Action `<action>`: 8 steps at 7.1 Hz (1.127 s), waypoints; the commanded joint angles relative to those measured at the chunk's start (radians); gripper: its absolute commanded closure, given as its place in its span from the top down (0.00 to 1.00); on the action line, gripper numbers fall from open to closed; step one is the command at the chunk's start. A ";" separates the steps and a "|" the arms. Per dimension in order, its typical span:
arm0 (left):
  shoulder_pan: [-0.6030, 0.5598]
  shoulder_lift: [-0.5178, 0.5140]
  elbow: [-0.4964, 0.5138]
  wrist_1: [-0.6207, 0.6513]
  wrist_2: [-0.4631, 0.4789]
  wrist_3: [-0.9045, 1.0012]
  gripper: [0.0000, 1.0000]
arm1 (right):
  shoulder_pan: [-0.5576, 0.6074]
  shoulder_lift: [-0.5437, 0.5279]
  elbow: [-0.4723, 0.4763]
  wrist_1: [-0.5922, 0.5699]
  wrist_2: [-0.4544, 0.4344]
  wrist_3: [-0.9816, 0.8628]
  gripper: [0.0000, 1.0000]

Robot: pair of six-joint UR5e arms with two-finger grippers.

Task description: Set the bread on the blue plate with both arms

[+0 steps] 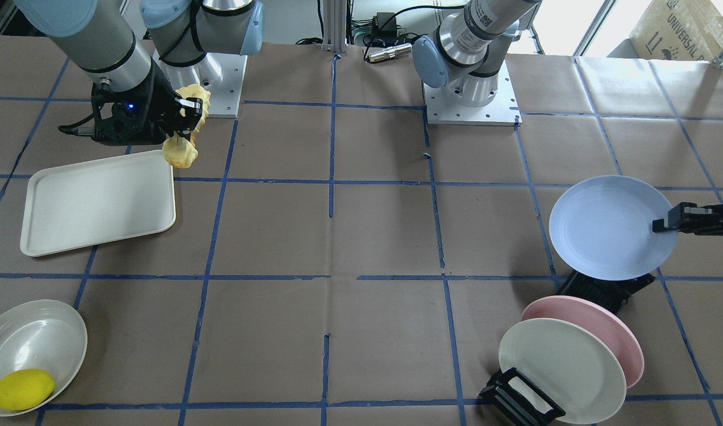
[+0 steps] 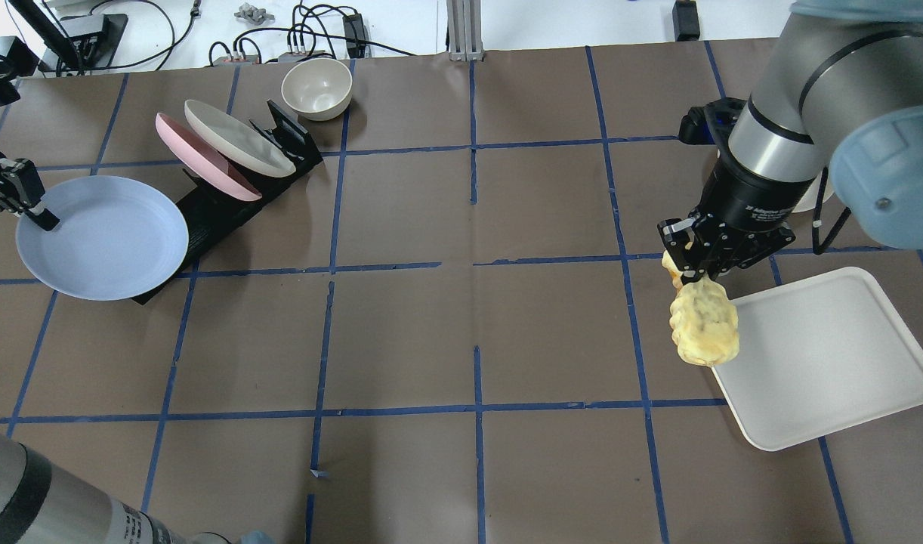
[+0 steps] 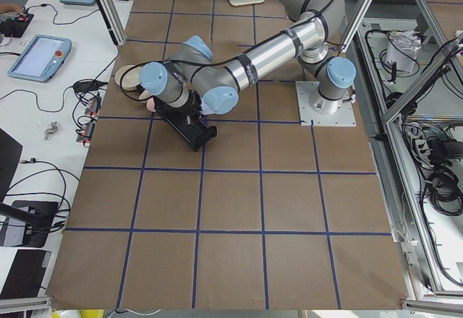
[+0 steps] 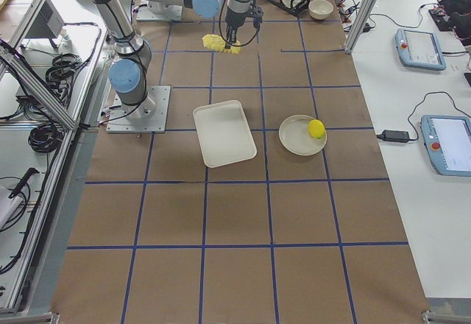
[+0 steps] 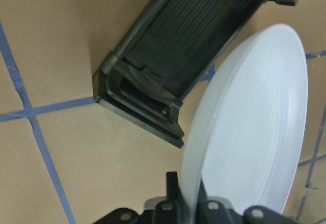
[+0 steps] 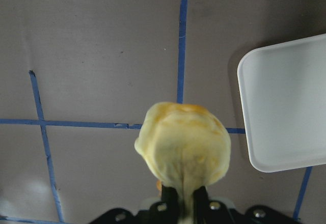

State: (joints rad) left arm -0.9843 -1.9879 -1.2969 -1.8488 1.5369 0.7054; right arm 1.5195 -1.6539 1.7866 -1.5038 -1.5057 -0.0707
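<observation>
Bread hangs clamped in the right gripper at the tray's edge. Left gripper pinches the plate's rim, well apart. Both appear picked up; bringing them together and setting bread on plate is left.

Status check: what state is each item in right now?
bread: lifted, hanging from right gripper
blue plate: held at rim by left gripper
white tray: empty
pink plate: standing in rack
cream plate: standing in rack
lemon: lying in white dish
bowl: upright, empty
</observation>
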 commanded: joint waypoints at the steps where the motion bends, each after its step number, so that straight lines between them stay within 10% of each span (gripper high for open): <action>1: -0.122 0.189 -0.195 0.003 -0.053 -0.151 0.05 | 0.031 0.002 -0.009 -0.042 0.010 0.040 0.12; 5: -0.529 0.233 -0.364 0.281 -0.249 -0.520 0.05 | 0.067 0.002 -0.018 -0.081 -0.036 0.011 0.12; 8: -0.660 0.024 -0.386 0.610 -0.420 -0.626 0.06 | 0.067 0.005 -0.013 -0.108 -0.039 -0.044 0.12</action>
State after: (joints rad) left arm -1.5886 -1.8812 -1.6748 -1.3538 1.1691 0.1068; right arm 1.5860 -1.6502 1.7705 -1.6077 -1.5447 -0.0993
